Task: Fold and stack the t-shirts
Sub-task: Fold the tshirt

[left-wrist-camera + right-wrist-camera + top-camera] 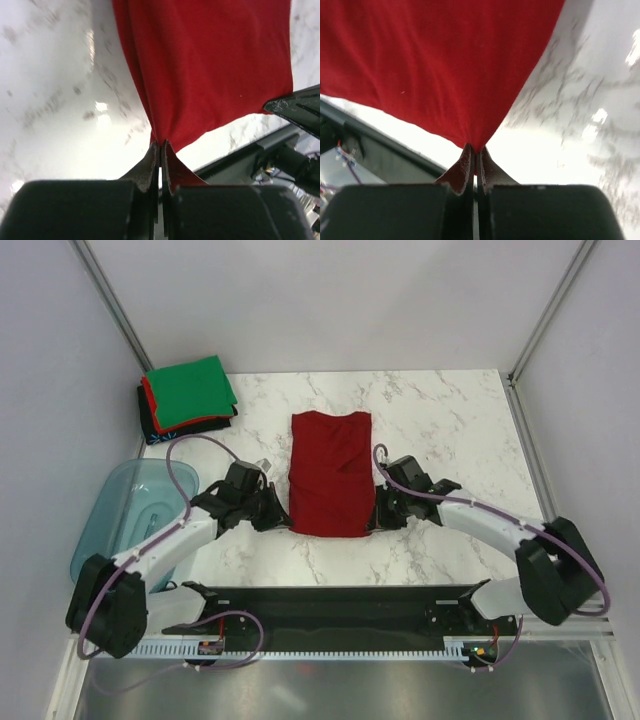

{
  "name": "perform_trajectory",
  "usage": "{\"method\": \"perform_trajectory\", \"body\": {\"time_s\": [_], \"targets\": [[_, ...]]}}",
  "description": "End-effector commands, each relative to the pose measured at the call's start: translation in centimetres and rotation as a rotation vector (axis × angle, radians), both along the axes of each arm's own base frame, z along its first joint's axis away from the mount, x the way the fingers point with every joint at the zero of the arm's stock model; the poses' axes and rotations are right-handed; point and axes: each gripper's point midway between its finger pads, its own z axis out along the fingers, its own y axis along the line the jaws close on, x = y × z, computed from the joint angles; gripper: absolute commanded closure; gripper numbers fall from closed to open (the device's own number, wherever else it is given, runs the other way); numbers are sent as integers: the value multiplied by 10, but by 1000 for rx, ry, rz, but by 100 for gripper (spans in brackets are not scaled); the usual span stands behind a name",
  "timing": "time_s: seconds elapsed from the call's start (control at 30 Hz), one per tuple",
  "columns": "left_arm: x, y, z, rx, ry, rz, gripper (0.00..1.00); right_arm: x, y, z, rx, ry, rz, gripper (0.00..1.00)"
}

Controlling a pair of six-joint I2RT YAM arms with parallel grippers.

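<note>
Left wrist view: saw the left hand (pixel 159 146) pressed together on a corner of the dark red t-shirt (pixel 210 70), cloth drawn into a taut peak at the fingertips. Right wrist view: found the right hand (pixel 475 149) likewise pinching another corner of that shirt, fabric pulled to a point between the closed fingers. From the top external view, placed both hands at the near edge of the shirt, left at its left corner, right at its right corner. Noted the shirt lying folded into a tall rectangle in the middle of the marble desk (pixel 450 410). Spotted, stacked at the far left corner of the desk, a bright green shirt (pixel 190 390) on top, a red shirt (pixel 205 424) under it and a black shirt (pixel 160 432) lowest. Saw a teal tub (pixel 120 510) at the desk's left edge, beside the left arm and well apart from the dark red t-shirt.
</note>
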Motion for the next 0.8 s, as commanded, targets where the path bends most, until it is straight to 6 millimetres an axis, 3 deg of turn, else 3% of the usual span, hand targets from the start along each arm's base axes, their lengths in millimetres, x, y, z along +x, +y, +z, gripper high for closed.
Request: {"method": "perform_trajectory", "body": {"time_s": [0.0, 0.13, 0.23, 0.37, 0.5, 0.57, 0.77], "targets": [[-39, -2, 21, -10, 41, -13, 98, -32, -10, 26, -32, 2, 5, 100], [-70, 5, 54, -40, 39, -13, 98, -59, -16, 55, -15, -5, -12, 100], [-77, 7, 90, -97, -22, 5, 98, -78, -19, 75, 11, -8, -23, 100], [-86, 12, 113, -102, -21, 8, 98, -85, -28, 107, 13, -38, -41, 100], [-76, 14, 126, -70, -61, 6, 98, -71, -38, 128, -53, -110, -62, 100], [-60, 13, 134, -31, -84, 15, 98, -55, -37, 136, -104, -153, -60, 100], [-37, 11, 143, 14, -106, 40, 98, -32, -31, 140, -166, -190, -48, 100]]}}
